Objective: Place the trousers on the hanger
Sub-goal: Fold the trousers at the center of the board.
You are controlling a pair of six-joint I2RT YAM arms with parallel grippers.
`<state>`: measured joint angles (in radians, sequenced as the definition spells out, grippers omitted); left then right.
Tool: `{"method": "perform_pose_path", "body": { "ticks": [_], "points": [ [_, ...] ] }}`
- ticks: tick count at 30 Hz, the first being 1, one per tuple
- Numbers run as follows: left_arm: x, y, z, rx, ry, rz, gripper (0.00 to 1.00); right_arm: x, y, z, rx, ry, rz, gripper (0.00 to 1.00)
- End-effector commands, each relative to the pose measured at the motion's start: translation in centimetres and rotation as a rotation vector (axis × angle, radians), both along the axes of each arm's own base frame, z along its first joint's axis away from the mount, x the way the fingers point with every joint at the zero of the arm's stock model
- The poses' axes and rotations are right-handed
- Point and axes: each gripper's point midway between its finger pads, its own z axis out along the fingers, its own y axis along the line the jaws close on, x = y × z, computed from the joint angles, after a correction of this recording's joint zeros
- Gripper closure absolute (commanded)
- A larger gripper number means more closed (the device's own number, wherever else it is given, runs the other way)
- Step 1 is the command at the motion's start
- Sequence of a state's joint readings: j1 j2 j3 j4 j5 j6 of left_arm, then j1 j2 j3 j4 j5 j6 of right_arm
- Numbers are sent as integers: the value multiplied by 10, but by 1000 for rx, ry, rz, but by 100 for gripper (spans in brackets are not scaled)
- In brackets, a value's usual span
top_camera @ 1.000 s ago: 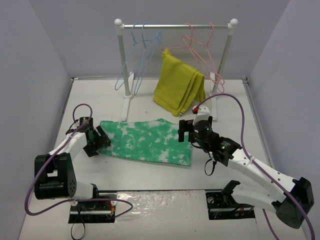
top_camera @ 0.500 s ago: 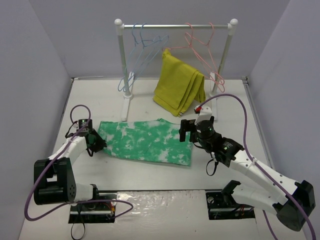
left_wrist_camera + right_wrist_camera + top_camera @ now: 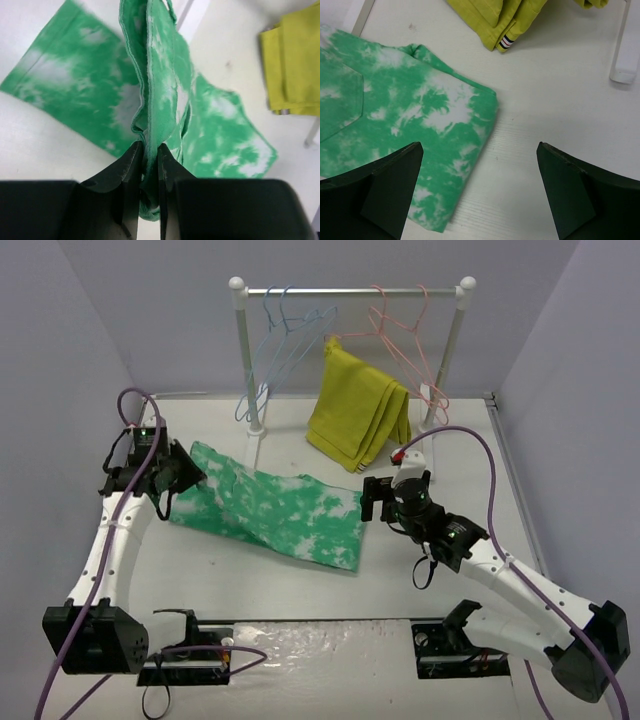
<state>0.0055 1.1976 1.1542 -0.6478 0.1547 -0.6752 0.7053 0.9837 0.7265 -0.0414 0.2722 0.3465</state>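
**Top external view.** The left pincer [image 3: 186, 472] is clamped on one end of the green tie-dye trousers [image 3: 285, 515] and holds that end raised off the table [image 3: 300, 588]. The rest of the cloth slopes down and lies flat toward the right arm. The right pincer [image 3: 372, 498] hangs spread wide just beside the trousers' far end and holds nothing. The step in hand looks like the pick-up, and the hanger has not been touched. Count:
- one pair of trousers
- two light-blue wire hangers [image 3: 285, 340] on the rack's rail [image 3: 350, 291]
- what look like two pink wire hangers [image 3: 405, 340]
- one mustard-yellow folded garment [image 3: 355, 415] draped on the rack

**Left wrist view.** The left pincer [image 3: 151, 150] has its jaws nearly together, with a bunched fold of the trousers [image 3: 165, 75] pinched between them. The cloth falls away to the table beyond.

**Right wrist view.** The right pincer [image 3: 479, 150] has its fingers [image 3: 390, 190] far apart above the corner of the trousers [image 3: 410, 115], near the yellow garment [image 3: 505, 20]. Next, I judge that this arm needs to take the free end. The cloth could then be carried to a blue hanger and fed over its bar.
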Motion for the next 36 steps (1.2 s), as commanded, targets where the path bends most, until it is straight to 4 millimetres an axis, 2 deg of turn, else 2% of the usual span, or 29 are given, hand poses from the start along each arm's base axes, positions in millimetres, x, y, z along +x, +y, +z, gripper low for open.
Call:
{"method": "perform_pose_path", "body": {
  "ticks": [1, 4, 8, 12, 14, 15, 16, 21, 25, 27, 30, 31, 33, 35, 36],
  "points": [
    [21, 7, 28, 80, -84, -56, 100, 13, 4, 22, 37, -63, -17, 5],
    [29, 19, 20, 167, -96, -72, 100, 12, 8, 12, 37, -34, -7, 5],
    [40, 39, -9, 216, -63, -57, 100, 14, 19, -17, 61, 57, -17, 6],
    [47, 39, -29, 199, -35, -70, 100, 17, 41, -38, 167, 125, -25, 9],
    [47, 40, -31, 204, -31, -65, 100, 22, 62, -45, 250, 159, -7, 11],
    [47, 40, -29, 208, -39, -67, 100, 24, 65, -49, 266, 172, -18, 11],
    [47, 40, -28, 211, -44, -69, 100, 26, 67, -64, 256, 206, -37, 11],
    [44, 43, -26, 227, -43, -65, 100, 26, 67, -102, 292, 305, -147, 10],
    [44, 44, -30, 230, -36, -62, 100, 15, 66, -135, 285, 388, -170, 10],
    [43, 45, -31, 233, -33, -58, 100, 8, 71, -145, 299, 426, -145, 12],
    [41, 47, -31, 244, -32, -56, 100, -5, 69, -157, 288, 473, -122, 36],
    [40, 47, -31, 246, -34, -56, 100, -8, 66, -158, 273, 478, -119, 48],
    [37, 46, -29, 245, -36, -56, 100, -9, 54, -151, 225, 459, -131, 82],
    [29, 44, -30, 226, -31, -46, 100, -8, 32, -140, 154, 426, -178, 97],
    [26, 42, -31, 215, -31, -44, 100, -6, 21, -134, 112, 411, -190, 100]
  ]
}}
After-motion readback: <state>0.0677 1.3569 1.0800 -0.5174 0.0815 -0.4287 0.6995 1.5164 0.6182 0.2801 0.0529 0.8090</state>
